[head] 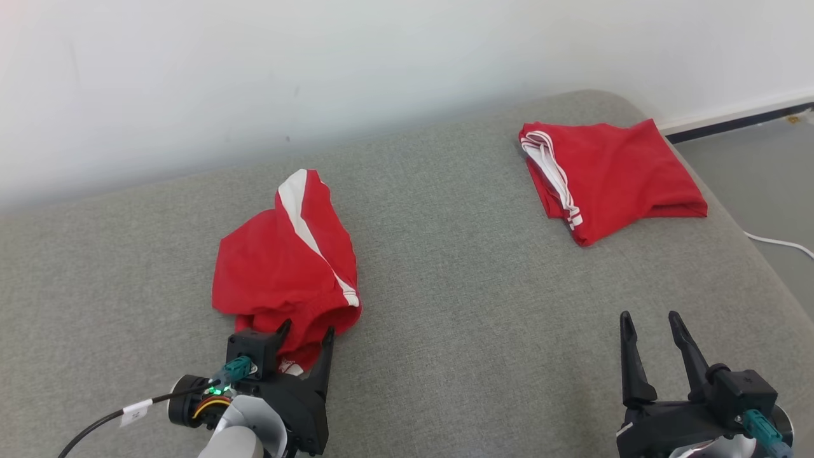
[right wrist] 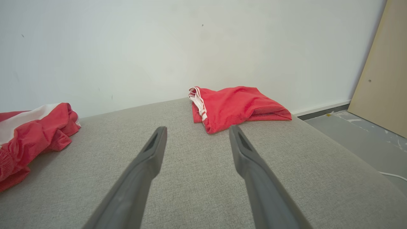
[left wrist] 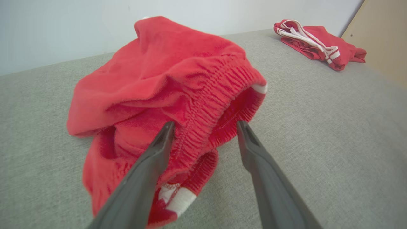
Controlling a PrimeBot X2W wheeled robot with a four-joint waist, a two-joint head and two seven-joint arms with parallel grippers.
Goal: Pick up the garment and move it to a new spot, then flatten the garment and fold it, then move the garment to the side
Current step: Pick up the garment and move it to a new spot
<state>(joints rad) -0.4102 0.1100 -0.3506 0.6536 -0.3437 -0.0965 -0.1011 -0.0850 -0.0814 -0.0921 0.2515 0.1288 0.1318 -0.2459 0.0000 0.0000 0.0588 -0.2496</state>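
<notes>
Item: crumpled red fabric shorts with a white side stripe (head: 286, 261), lower left of centre in the head view, on the grey upholstered surface (head: 458, 286).

Left gripper (head: 307, 328): fingers wide, straddling the gathered elastic waistband (left wrist: 203, 117), nothing pinched.

Right gripper (head: 650, 316): fingers wide, empty, lower right.

Handling: you'd do well to seat the waistband deeper between the fingers before closing.
</notes>
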